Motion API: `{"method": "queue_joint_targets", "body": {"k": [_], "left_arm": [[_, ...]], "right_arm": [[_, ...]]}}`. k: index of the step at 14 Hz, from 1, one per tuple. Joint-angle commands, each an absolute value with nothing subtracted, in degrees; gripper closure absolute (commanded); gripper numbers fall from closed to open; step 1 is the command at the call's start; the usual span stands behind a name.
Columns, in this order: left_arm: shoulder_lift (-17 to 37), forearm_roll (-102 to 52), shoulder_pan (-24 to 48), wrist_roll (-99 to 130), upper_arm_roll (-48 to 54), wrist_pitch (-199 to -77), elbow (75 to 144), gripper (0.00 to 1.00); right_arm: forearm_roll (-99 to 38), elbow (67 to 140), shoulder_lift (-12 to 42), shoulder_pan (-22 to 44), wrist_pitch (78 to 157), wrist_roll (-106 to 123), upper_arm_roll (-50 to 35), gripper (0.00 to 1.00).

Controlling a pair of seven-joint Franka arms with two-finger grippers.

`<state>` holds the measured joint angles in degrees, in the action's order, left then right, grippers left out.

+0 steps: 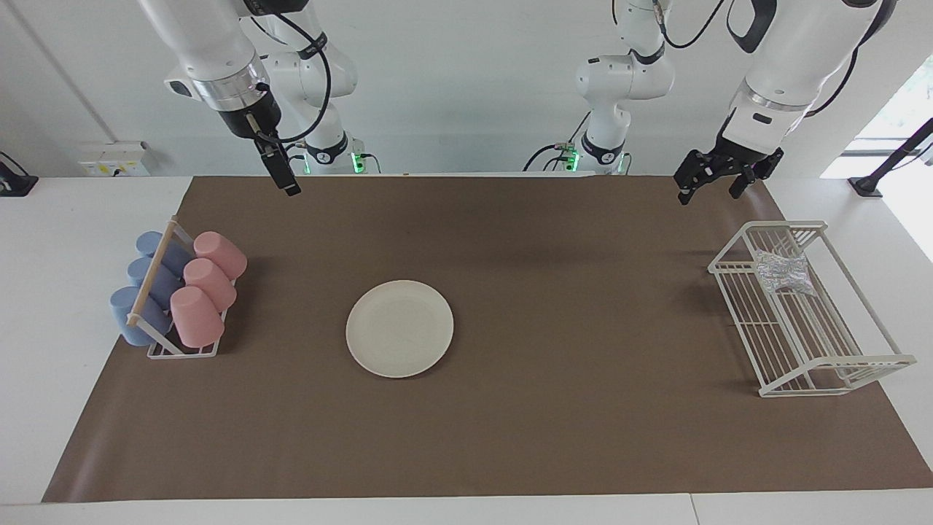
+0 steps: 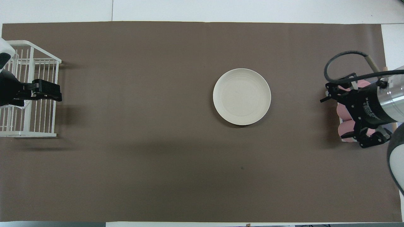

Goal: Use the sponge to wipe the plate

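In the facing view, a cup rack (image 1: 153, 277) is seen at nine o'clock of the plate (image 1: 399, 328). The right gripper (image 1: 290, 186) is hung at eleven o'clock of the plate, spread wide and empty. The plate is laid bare on the brown mat (image 1: 554, 437). At two o'clock of it the left gripper (image 1: 705, 191) is held up, fingers apart, nothing pinched. The sponge (image 1: 783, 271) is lodged in the wire basket (image 1: 834, 362), at its twelve o'clock end. Fetching it is judged the step in hand: it is best approached from straight above, clear of the rails, and pinched at its middle, with pad left below the fingertips for wiping.
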<state>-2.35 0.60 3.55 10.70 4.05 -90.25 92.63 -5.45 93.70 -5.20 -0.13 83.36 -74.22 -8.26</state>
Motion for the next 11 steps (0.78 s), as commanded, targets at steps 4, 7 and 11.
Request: {"method": "queue_joint_targets", "body": {"k": [4, 7, 11], "left_arm": [[-2.9, 5.08, 2.99, 11.6, 4.04, -90.61, 94.04, 0.0], [-1.94, 15.79, 4.3, 11.6, 4.31, -94.55, 98.07, 0.0], [-0.1, 28.89, 4.39, 11.69, 4.31, -100.36, 103.09, 0.0]], "right_arm": [[-5.98, 94.83, -6.86, -0.44, 80.42, -77.69, -9.84, 0.0], [-5.89, 94.66, -6.94, 0.08, 80.16, -84.17, -10.45, 0.0], [-5.89, 94.48, -7.47, 2.19, 80.59, -89.56, -10.72, 0.0]]}}
